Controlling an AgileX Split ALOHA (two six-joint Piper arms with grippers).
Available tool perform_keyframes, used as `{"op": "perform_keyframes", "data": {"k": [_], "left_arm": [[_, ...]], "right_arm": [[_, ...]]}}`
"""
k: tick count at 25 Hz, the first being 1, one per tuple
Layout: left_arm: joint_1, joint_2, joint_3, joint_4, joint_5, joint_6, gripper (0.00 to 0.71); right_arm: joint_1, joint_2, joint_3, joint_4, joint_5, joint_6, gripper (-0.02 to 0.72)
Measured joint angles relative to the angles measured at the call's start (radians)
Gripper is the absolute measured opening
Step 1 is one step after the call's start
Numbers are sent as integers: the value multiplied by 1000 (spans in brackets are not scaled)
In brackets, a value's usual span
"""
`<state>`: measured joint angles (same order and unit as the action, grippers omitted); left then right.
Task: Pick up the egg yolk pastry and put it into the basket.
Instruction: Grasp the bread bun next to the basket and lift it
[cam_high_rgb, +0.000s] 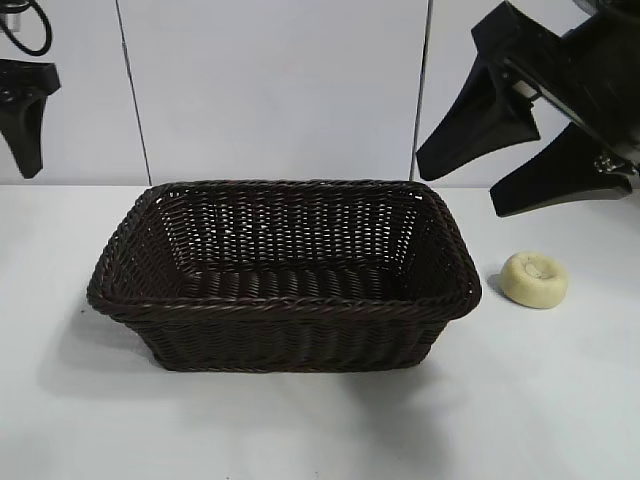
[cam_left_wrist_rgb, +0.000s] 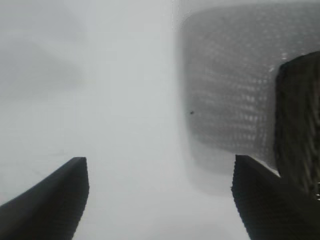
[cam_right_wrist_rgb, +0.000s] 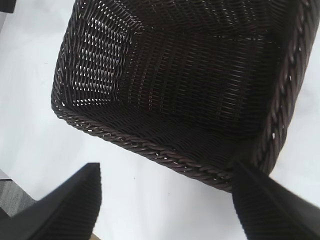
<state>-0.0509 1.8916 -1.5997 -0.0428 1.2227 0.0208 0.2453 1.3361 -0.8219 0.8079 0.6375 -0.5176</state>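
Since the counter (cam_high_rgb: 560, 400) is the largest surface, note it first: you have open room around the basket (cam_high_rgb: 280, 305), which sits centre. The right gripper (cam_high_rgb: 478, 188) hangs wide open and empty, above the basket's right end, with the egg yolk pastry (cam_high_rgb: 534, 279) at the basket's 3 o'clock. The left gripper (cam_left_wrist_rgb: 160, 200), parked at 10 o'clock, is also spread and empty. The pastry looks light and crumbly; grip its sides gently.

The basket (cam_high_rgb: 285, 275) is dark brown wicker, tightly woven, with a braided rim. Near the tabletop's (cam_high_rgb: 300, 430) right edge sits the pale-yellow egg yolk pastry (cam_high_rgb: 534, 278). The tabletop is plain white. Both the left gripper (cam_high_rgb: 25, 120) and the right gripper (cam_high_rgb: 490, 170) are matte black.
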Motion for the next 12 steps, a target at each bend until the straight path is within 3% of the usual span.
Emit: {"op": "perform_keyframes", "data": {"k": [6, 12], "left_arm": [[-1, -192, 113, -2, 2, 0, 571], [-1, -498, 349, 0, 7, 0, 571]], "right_arm": [[0, 0, 0, 0, 1, 0, 529], [0, 0, 0, 0, 3, 0, 529]]}}
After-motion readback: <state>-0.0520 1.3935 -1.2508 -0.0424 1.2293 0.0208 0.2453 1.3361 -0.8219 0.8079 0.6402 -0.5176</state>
